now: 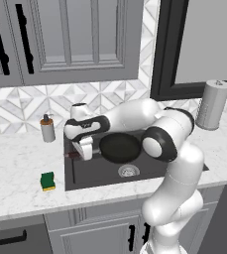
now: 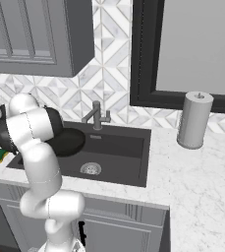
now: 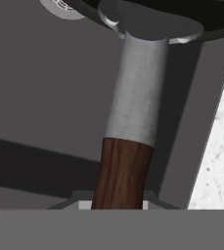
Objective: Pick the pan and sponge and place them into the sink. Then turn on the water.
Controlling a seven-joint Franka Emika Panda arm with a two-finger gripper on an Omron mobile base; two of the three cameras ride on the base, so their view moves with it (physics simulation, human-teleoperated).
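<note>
The sponge point(image 1: 47, 181) is lying on the marble counter point(image 1: 16, 168) just left of the sink point(image 1: 85, 173), near its front corner. The gripper point(image 1: 85, 149) is clenching the frying pan's point(image 1: 120, 147) reddish-brown handle point(image 3: 123, 171), holding the pan over the basin behind the drain point(image 1: 128, 170). Behind, the faucet point(image 2: 97, 116) is standing at the rear edge.

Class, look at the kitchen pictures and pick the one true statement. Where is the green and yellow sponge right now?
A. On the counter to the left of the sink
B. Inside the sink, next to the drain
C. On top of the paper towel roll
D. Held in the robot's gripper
A: the sponge lies on the marble counter left of the sink, while the gripper is at the pan handle.
</note>
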